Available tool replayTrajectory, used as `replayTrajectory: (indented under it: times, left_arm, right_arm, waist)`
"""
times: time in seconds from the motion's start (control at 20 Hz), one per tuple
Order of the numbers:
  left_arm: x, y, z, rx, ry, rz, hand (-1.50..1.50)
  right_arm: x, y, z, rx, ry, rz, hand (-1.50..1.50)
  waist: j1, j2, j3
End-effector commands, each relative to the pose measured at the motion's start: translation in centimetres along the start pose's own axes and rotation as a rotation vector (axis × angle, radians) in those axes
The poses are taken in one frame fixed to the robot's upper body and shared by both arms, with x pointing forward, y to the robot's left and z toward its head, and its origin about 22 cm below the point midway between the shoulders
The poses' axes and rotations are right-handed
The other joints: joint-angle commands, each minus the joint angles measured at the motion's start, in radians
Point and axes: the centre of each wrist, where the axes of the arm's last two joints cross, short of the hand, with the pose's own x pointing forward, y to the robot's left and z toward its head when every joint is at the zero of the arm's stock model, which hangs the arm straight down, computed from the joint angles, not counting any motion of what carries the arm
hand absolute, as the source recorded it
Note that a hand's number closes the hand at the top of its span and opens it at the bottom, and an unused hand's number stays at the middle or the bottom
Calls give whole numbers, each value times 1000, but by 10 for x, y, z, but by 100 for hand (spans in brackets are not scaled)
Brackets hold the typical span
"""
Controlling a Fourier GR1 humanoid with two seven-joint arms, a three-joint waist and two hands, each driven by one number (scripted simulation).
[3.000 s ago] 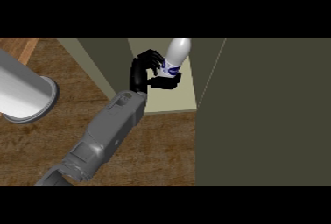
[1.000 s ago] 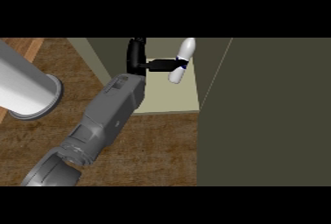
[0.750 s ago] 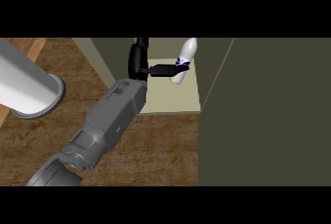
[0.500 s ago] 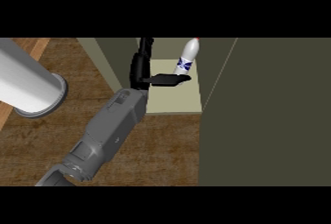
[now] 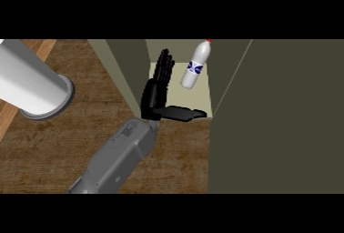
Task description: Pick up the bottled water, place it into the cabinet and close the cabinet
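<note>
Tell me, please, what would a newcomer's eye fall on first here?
The white water bottle with its blue label stands in the open cabinet near the top centre. Just left of it the black left hand is open, fingers straight, not touching it. A big pale cylinder fills the left edge.

The wooden counter point(image 5: 60, 150) has a pale cylinder point(image 5: 30, 86) at nine o'clock. The cabinet shelf point(image 5: 199, 98) bears the water bottle point(image 5: 194, 66) at twelve o'clock.
</note>
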Motion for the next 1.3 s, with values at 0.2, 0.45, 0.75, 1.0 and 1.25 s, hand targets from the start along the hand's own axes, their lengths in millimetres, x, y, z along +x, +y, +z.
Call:
replayTrajectory:
  times: [0.2,0.45,0.75,1.0,1.25]
  left_arm:
    - [24,-15,51,-109,-17,125,-150]
    - [38,-3,82,-88,1,129,150]
    - [52,33,140,-72,39,130,150]
    - [75,70,134,-11,-16,86,-150]
    - [92,100,154,79,-24,95,-150]
  right_arm:
    - [32,-3,-4,27,-15,79,-150]
    - [39,7,-5,174,12,106,-150]
    - [36,3,-4,362,77,146,150]
    - [56,16,-11,536,35,158,150]
    - [62,32,-11,591,1,174,150]
  waist:
    - [15,1,1]
    - [11,0,0]
    - [17,-4,0]
    - [8,-2,-1]
    - [-8,-4,-2]
